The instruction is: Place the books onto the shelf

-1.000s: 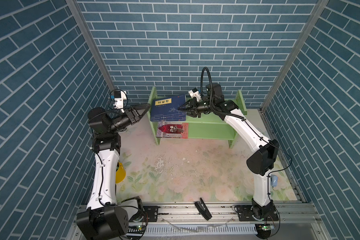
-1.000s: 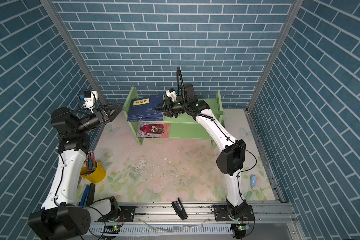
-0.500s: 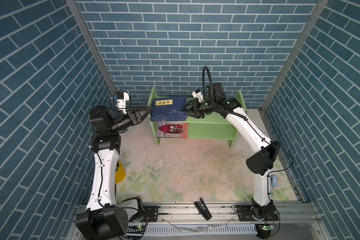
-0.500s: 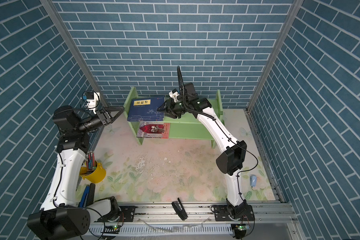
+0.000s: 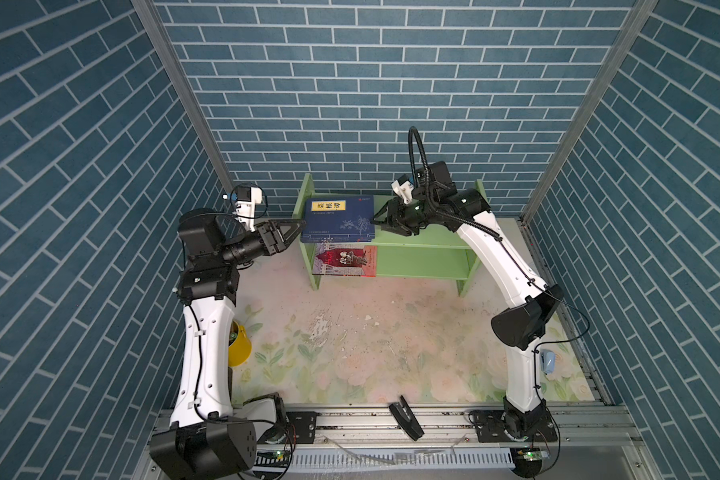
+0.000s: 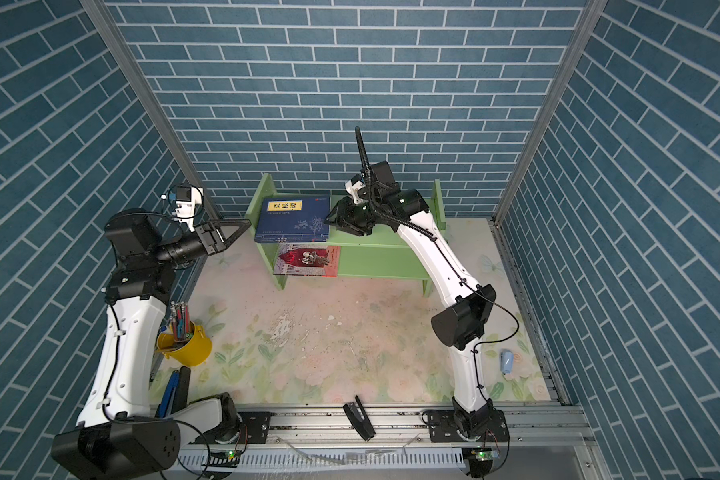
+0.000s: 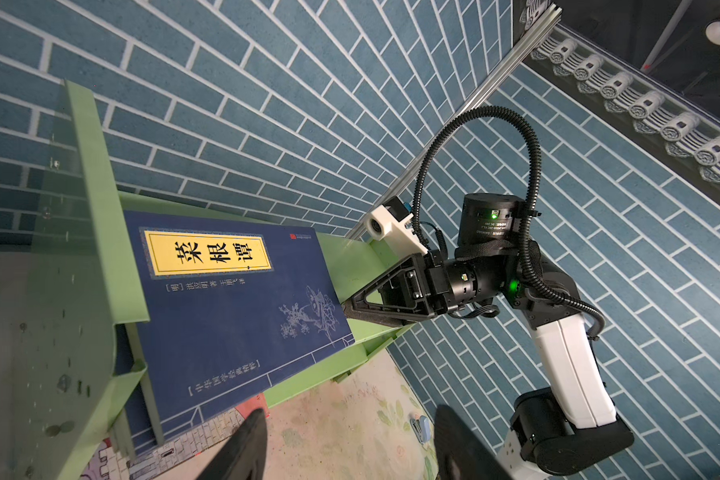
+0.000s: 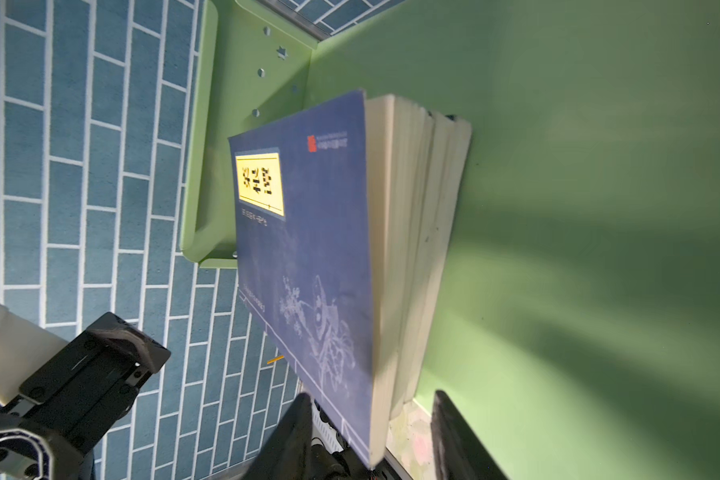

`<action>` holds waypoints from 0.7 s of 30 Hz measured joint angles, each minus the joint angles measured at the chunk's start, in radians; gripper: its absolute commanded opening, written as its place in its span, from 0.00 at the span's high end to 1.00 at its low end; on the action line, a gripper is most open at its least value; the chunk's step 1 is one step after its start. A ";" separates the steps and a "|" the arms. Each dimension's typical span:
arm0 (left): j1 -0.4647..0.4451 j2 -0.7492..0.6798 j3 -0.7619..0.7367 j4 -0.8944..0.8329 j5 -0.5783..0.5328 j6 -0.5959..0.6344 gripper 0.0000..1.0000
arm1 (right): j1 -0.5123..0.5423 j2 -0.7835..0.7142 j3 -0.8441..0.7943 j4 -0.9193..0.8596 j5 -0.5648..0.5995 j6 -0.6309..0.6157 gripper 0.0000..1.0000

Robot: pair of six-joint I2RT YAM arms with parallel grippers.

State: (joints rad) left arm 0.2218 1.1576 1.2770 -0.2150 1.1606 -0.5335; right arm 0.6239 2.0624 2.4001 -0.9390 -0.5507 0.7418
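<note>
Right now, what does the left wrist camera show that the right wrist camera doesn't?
Only the left wrist view: the right arm and a blue stapler on the mat. Only the right wrist view: the stacked books' cream page edges. Both: the top blue book with its yellow label, and the green shelf.

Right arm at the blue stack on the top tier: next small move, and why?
Probably close the right gripper at the blue stack's right edge on the top tier of the shelf. The blue stack already lies flat at that tier's left end, and the jaws stand apart around its right edge, apparently not clamping. The red book sits on the lower tier.
</note>
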 measured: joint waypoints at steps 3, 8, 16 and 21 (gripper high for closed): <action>0.000 0.000 0.001 -0.009 0.001 0.011 0.35 | 0.000 0.009 0.023 -0.016 0.008 -0.014 0.55; 0.000 0.000 0.002 -0.028 0.004 0.035 0.35 | 0.000 0.031 0.069 -0.020 0.009 -0.019 0.60; 0.000 0.000 0.002 -0.044 0.005 0.052 0.35 | 0.004 0.055 0.079 -0.021 0.008 -0.032 0.78; 0.000 0.000 0.002 -0.050 0.005 0.054 0.35 | 0.005 0.068 0.098 -0.024 0.007 -0.035 0.81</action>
State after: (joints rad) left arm 0.2218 1.1576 1.2785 -0.2653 1.1652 -0.4793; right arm 0.6292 2.1300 2.4977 -0.9627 -0.5438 0.7071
